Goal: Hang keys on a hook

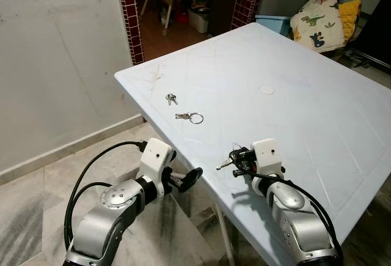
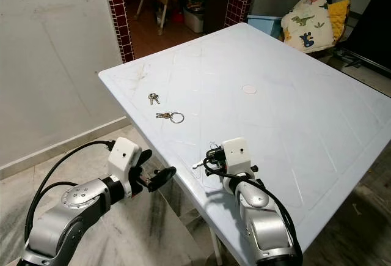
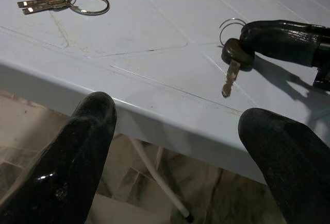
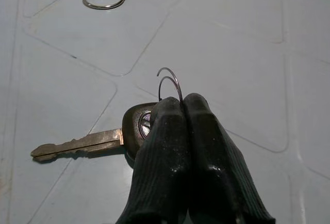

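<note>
key ring (image 4: 170, 82) partly hidden behind right hand (image 4: 183, 112), far keys (image 1: 171, 99) tiny

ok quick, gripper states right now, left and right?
Left gripper: open, holding nothing, beside the table edge.
Right gripper: closed on the black-headed key, at the table surface.

Pale blue-white table (image 1: 293, 113); dark red tiled doorway pillars (image 1: 128, 15). Black-headed, seemingly brass-bladed key (image 4: 98, 139). White dinosaur-print cushion (image 1: 317, 20) beside yellow one (image 1: 350, 10).
</note>
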{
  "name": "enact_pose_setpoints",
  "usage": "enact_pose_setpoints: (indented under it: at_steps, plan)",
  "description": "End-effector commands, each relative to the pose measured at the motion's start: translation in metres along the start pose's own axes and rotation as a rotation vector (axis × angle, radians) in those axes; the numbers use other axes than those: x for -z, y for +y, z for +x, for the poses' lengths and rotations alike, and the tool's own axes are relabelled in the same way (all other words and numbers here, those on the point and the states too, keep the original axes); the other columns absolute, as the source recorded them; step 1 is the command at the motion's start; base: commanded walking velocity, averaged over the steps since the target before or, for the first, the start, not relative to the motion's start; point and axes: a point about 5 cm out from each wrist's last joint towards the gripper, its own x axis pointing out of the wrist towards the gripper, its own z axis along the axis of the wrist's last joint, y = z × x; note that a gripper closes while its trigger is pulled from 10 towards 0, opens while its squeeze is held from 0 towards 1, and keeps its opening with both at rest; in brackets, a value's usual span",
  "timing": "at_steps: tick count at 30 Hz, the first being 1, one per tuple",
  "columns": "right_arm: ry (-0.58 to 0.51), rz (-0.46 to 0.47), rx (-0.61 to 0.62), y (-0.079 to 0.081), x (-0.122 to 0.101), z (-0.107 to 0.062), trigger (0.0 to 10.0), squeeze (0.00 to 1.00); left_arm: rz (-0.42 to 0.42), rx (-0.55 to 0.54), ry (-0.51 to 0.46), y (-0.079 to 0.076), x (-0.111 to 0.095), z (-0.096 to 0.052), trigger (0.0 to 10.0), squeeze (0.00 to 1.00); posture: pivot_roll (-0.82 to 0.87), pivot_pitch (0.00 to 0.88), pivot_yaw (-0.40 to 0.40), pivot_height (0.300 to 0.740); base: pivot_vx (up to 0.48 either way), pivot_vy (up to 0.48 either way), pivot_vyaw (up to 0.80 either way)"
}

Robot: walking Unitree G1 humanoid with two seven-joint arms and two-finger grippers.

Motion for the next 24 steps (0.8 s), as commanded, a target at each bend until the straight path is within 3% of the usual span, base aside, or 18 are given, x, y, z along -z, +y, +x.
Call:
enact_pose_setpoints:
  at_steps: [1,8,10,19,20,22,23,24]
  plan:
    - [-0.011,0.021,0.030,-0.006,-0.002,0.001,0.0,0.00,0.014,0.013,-0.006,-0.003,-0.004,0.000,10.0,0.00,0.10,0.056,-0.048,0.740,0.000,0.000,0.00]
    - [-0.118,0.148,0.071,-0.010,-0.019,0.001,0.0,0.00,0.027,-0.009,-0.033,-0.001,-0.008,0.001,10.0,0.00,0.10,0.059,-0.047,0.740,0.000,0.000,0.00]
    - [-0.179,0.226,0.064,-0.009,-0.030,0.000,0.0,0.00,0.028,-0.033,-0.058,0.002,-0.012,0.002,10.0,0.00,0.10,0.059,-0.047,0.740,0.000,0.000,0.00]
    - [-0.307,0.490,-0.079,0.006,-0.063,-0.006,0.0,0.00,0.019,-0.120,-0.131,0.009,-0.022,0.004,10.0,0.00,0.09,0.056,-0.050,0.740,0.000,0.000,0.00]
    - [-0.307,0.490,-0.079,0.006,-0.063,-0.006,0.0,0.00,0.019,-0.120,-0.131,0.009,-0.022,0.004,10.0,0.00,0.09,0.056,-0.050,0.740,0.000,0.000,0.00]
    - [-0.323,0.464,-0.095,0.010,-0.068,-0.011,0.0,0.00,0.050,-0.223,-0.164,0.018,-0.027,0.003,10.0,0.00,0.09,0.056,-0.050,0.740,0.000,0.000,0.00]
    - [-0.329,0.446,-0.098,0.011,-0.070,-0.012,1.9,0.00,0.055,-0.250,-0.173,0.021,-0.028,0.002,10.0,0.00,0.09,0.056,-0.050,0.740,0.000,0.000,0.00]
    - [-0.338,0.419,-0.101,0.013,-0.072,-0.014,7.8,0.00,0.063,-0.284,-0.183,0.024,-0.030,0.001,10.0,0.00,0.09,0.051,-0.052,0.740,0.000,0.000,0.00]
